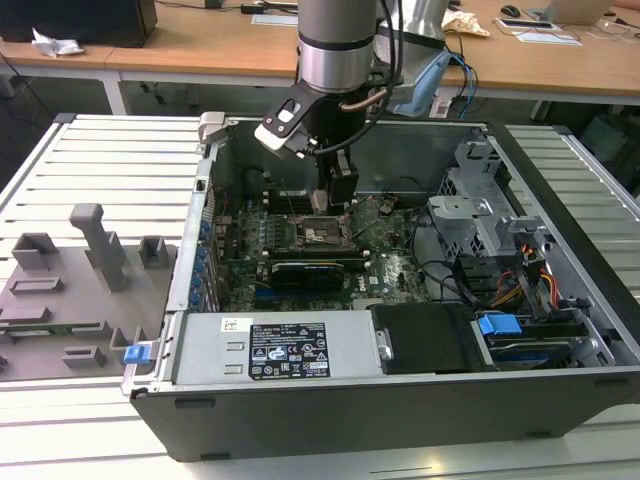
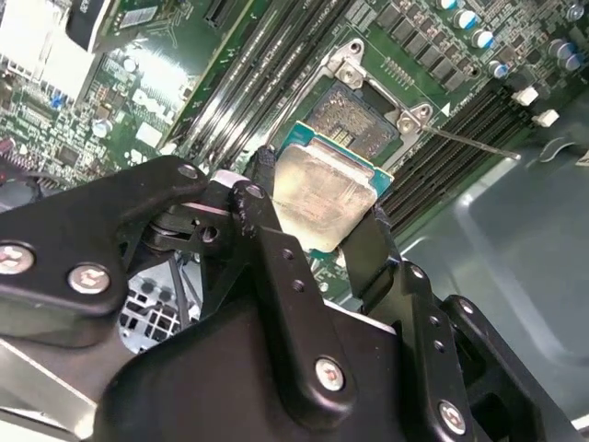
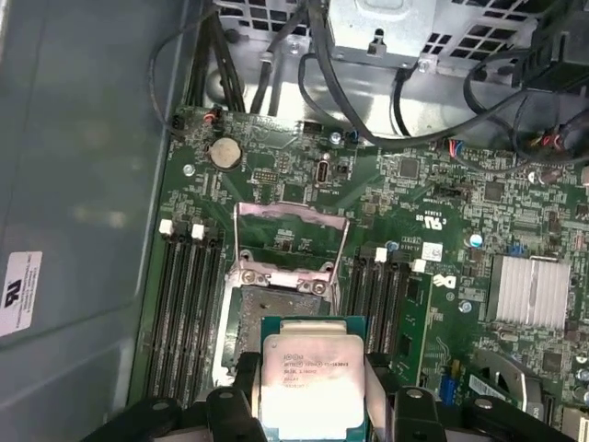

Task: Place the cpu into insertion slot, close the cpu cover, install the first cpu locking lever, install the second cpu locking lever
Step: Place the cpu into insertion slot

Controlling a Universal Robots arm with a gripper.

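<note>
The gripper (image 2: pixel 322 198) is clamping the chip (image 2: pixel 329 189) by two opposite edges, so its jaws are standing just as wide as the chip and no wider. The chip is riding flat, its metal top facing the wrist cameras. It is hanging over the socket (image 3: pixel 241 318) rather than sitting in it. In both wrist views part of the socket's dark bed is showing past the chip's edge, but on opposite sides, so this comes from the slanted views of a raised chip, not from the chip lying off to one side. I judge it to be clear of the socket, though how high above it I cannot tell.

The cover (image 3: pixel 293 212) is standing swung open on one side of the socket, leaving the socket bare. A thin wire lever (image 2: pixel 469 143) is sticking out sideways from the socket's corner, unlatched by the look of it. Black memory slots (image 3: pixel 189 304) are running along both flanks of the socket.

The chip being a rectangle, its long axis is running along the jaws, not across between them. What is counting here is that its edges are running close to parallel with the socket's rim, while its centre is sitting roughly over the socket's centre. In the exterior view the arm (image 1: pixel 335 50) is reaching straight down into the computer case (image 1: pixel 400 390) above the socket.
</note>
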